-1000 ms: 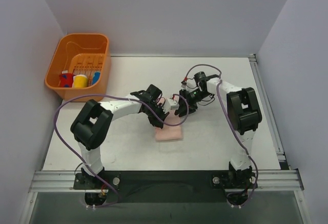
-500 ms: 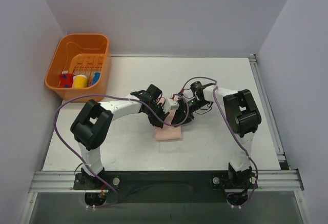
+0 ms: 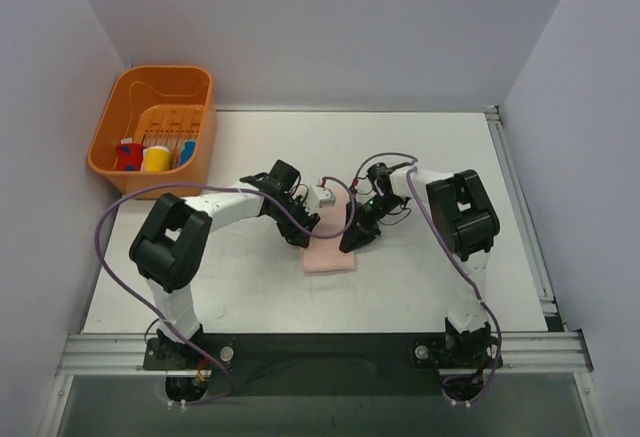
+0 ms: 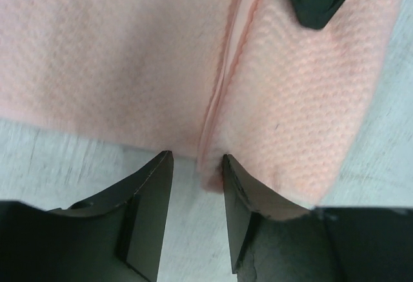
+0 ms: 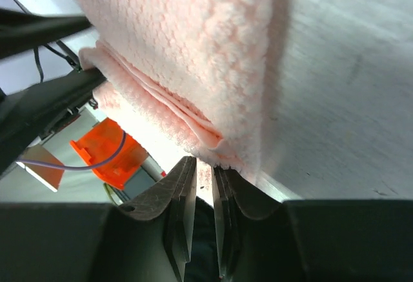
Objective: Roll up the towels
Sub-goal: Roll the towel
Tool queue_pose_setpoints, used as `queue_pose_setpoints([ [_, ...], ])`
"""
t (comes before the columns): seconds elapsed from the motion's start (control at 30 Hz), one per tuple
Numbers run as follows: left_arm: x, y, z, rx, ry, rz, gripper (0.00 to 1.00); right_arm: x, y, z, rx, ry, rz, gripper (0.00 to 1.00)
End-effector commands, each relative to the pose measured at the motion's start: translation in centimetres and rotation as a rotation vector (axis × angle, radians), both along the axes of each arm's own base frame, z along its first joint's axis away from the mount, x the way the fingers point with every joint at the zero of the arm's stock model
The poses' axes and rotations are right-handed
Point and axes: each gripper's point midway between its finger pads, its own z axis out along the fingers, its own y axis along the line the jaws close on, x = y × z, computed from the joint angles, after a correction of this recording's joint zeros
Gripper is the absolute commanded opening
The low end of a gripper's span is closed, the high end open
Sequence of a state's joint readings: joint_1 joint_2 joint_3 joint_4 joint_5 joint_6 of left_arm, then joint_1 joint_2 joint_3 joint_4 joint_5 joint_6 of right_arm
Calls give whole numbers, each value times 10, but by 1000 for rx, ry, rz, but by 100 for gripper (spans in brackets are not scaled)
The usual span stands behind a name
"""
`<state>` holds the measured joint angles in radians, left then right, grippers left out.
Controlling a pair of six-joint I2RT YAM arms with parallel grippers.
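Observation:
The pale pink towel (image 3: 330,256) lies folded on the table's middle. It fills the left wrist view (image 4: 122,56) and the right wrist view (image 5: 193,37). My left gripper (image 3: 309,227) is at its far left edge, jaws a little apart (image 4: 197,166), with a fold's corner against the right finger and bare table between them. My right gripper (image 3: 353,239) is at the far right edge. Its jaws (image 5: 204,166) are closed to a thin slit, with the towel's fringe at the tips.
An orange basket (image 3: 110,162) with small coloured items stands at the back left; it also shows in the right wrist view (image 5: 106,153). Purple cables hang from both arms. Walls close in the table on both sides.
My right gripper has swung in and down from the back right to the towel's far right edge. My left arm has shifted slightly left.

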<state>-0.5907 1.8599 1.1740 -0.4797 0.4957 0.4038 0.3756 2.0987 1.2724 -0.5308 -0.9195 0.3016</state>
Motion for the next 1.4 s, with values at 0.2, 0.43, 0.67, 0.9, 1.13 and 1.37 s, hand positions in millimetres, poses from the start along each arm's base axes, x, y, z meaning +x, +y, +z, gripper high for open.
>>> queue_pose_setpoints([
  [0.2,7,23,71,-35,-275,-40,56,-4,-18,-21,-150,-46,74,18],
  [0.43,-38,-16,78,53,-481,-232,67,-5,-17,-18,-142,-43,71,21],
  [0.67,-55,-47,55,125,-587,-305,78,-4,-17,-19,-136,-32,65,23],
  [0.9,-54,-48,24,189,-583,-322,78,1,-13,-22,-123,-22,66,24],
  [1.13,-71,-22,-10,262,-484,-372,51,8,-2,-32,-111,8,76,24],
  [1.37,-93,5,-14,215,-295,-323,24,-7,17,-30,-98,26,108,23],
])
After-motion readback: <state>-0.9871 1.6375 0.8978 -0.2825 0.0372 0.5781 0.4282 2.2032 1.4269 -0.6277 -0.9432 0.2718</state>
